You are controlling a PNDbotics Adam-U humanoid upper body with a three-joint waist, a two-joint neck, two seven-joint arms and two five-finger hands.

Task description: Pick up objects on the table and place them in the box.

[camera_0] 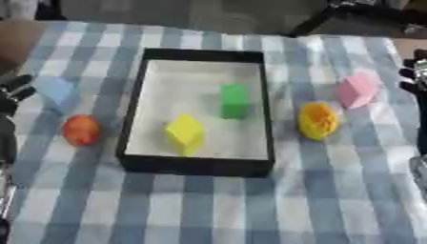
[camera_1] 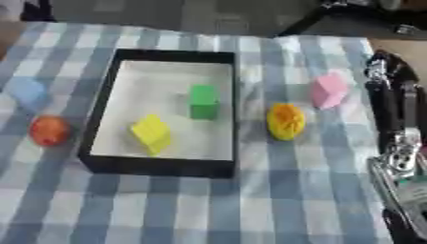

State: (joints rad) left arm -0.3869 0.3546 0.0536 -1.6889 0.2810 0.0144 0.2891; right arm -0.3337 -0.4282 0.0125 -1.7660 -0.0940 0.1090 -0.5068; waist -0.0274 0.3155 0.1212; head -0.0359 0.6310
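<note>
A black box (camera_0: 200, 165) with a white floor sits mid-table and holds a green block (camera_0: 234, 100) and a yellow block (camera_0: 184, 132). To its right, a pink block (camera_0: 358, 89) and an orange-yellow object (camera_0: 317, 120) lie on the cloth. To its left lie a red-orange ball (camera_0: 81, 129) and a pale blue block (camera_0: 56, 90). My left hand (camera_0: 13, 93) shows at the left edge beside the blue block, fingers relaxed and holding nothing. My right hand (camera_1: 390, 81) stands at the right edge, just right of the pink block, fingers straight and empty.
A blue and white checked cloth (camera_0: 217, 209) covers the table. The right forearm (camera_1: 404, 171), black and silver, runs down the right edge. Dark floor and a black stand (camera_0: 333, 19) lie beyond the far edge.
</note>
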